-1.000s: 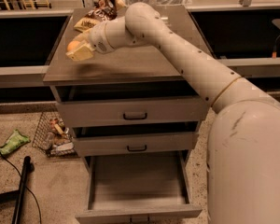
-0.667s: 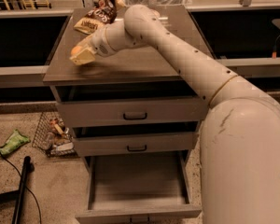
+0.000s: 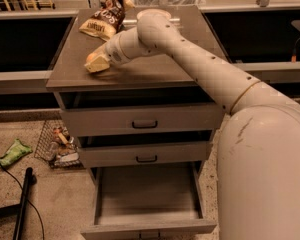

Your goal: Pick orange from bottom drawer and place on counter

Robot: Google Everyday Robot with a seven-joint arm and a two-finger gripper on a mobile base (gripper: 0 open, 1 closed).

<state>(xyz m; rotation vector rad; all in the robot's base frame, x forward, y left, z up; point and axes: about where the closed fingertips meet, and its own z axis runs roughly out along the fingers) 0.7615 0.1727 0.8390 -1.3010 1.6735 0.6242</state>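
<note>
Lower centre, the bottom drawer (image 3: 145, 194) stands open, with no orange visible inside. Above it, on the left of the counter (image 3: 155, 71), the gripper (image 3: 95, 63) has edged right and lower within 1 second, probably placing. Its grip and the orange cannot be made out. Snack bag (image 3: 106, 16) behind.

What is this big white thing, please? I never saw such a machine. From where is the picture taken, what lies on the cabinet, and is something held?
The white shape is a robot's single arm, reaching from the lower right over a three-drawer cabinet. The one camera looks down at the cabinet's front; its mounting is unknown. The gripper at the arm's end is low over the left of the counter. A snack bag lies at the counter's back. The bottom drawer is pulled open; no orange shows inside. Whether the gripper holds anything cannot be told.
</note>
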